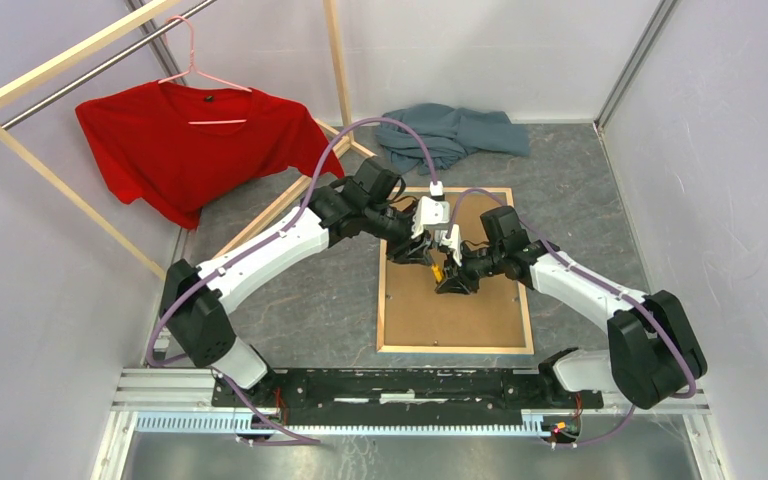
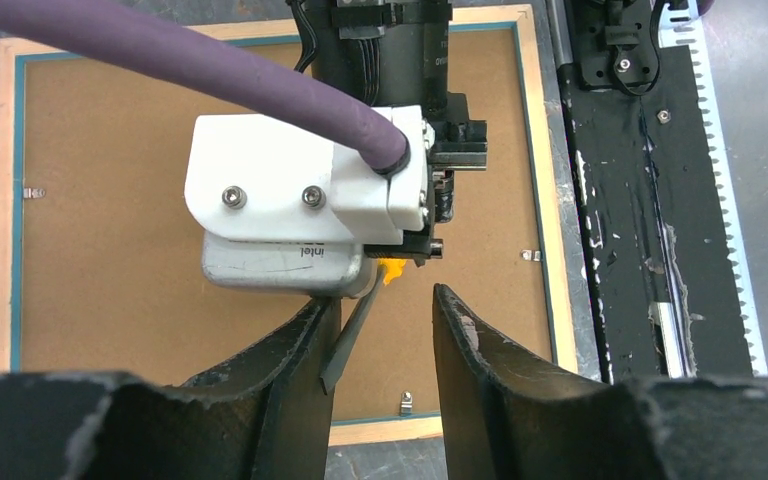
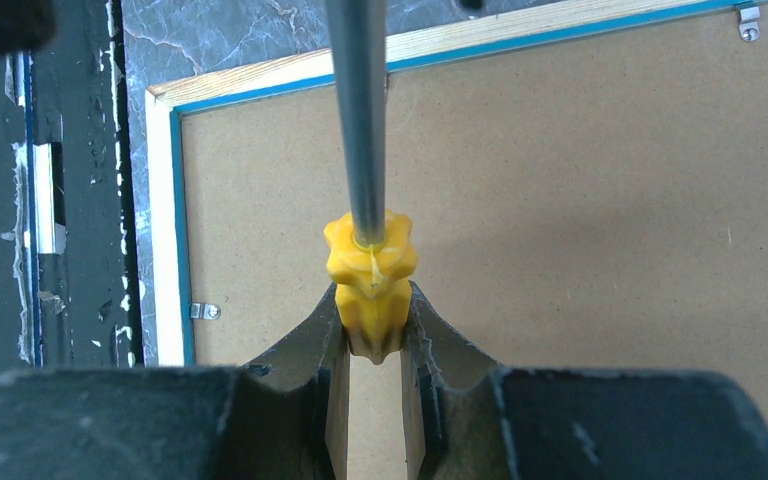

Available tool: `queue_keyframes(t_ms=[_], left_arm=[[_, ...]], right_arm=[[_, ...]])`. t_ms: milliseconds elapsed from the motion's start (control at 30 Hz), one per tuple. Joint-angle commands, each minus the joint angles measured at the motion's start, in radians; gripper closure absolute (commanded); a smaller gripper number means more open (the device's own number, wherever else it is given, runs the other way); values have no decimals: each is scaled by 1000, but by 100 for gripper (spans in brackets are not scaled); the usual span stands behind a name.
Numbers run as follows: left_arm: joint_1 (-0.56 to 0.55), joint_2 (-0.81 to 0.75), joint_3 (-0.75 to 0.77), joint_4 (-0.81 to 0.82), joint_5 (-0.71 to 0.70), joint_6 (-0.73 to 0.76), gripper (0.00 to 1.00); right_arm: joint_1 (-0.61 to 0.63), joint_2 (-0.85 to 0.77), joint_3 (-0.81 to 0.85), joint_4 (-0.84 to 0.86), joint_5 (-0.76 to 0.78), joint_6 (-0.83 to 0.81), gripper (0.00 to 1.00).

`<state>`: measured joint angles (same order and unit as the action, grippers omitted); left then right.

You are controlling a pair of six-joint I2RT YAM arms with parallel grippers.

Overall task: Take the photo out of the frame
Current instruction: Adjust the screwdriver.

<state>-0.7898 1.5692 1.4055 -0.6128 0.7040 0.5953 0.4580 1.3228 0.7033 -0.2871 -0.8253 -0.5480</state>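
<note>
- Photo of the hot-air balloon: I cannot see it. I judge it lies face down under the plain brown backing board, inside the thin rectangular frame with pale wood back edges and a blue inner lip. That frame lies flat on the grey marbled desk.
- My right claw is clenched on the butt of the yellow-handled steel-shafted screwdriver, above the middle of the board. Only the handle's end is pinched, so a sideways push could swivel the tool or pop it out.
- My left claw stands parted, with the shaft in the gap, close beside one finger. If it shuts off-centre, the shaft may skid away instead of seating.
- Both wrists crowd one spot, so my left fingers could knock the white camera housing on the right wrist.
- Small metal clips look to sit over the board's edge. Prying before they are turned could gouge the board or crease the print beneath.
- Nothing pins the frame, so levering may only slide it across the desk.
</note>
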Motion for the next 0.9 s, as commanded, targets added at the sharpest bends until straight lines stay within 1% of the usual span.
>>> queue_keyframes(t_ms=[0,67,233,333,533,567,600,633,667,700,733,767,800,867], left_arm=[[-9,7,25,-11,-15,54,55],[-10,6,20,-11,-19,59,56],[-11,6,13,-12,-26,60,63],[-11,8,10,-15,-25,60,70],[-11,19,10,-46,-21,74,73],[-11,20,9,-50,-19,75,75],[-11,22,10,-55,-20,75,80],[-11,24,11,-57,-16,75,90],[-11,27,11,-61,-15,75,97],[-11,27,10,-63,-17,74,98],[-11,26,10,-62,-18,70,98],[-11,25,11,-62,-19,68,98],[-11,24,12,-62,-19,68,98],[-9,21,13,-63,-14,57,98]], right_arm=[[6,-8,40,9,-6,-15,100],[5,-8,41,9,-8,-16,100],[5,-9,41,7,-9,-19,100],[5,-13,41,8,-8,-20,100],[5,-17,42,11,-5,-20,100],[4,-17,42,11,-5,-21,100],[4,-16,44,10,-6,-21,100],[5,-16,44,12,-6,-20,100],[4,-16,44,13,-5,-20,100],[3,-16,44,15,-5,-19,100],[1,-16,44,18,-5,-20,91],[0,-16,46,20,-5,-20,78],[-2,-16,48,20,-6,-19,68],[-14,-18,54,17,-14,-19,53]])
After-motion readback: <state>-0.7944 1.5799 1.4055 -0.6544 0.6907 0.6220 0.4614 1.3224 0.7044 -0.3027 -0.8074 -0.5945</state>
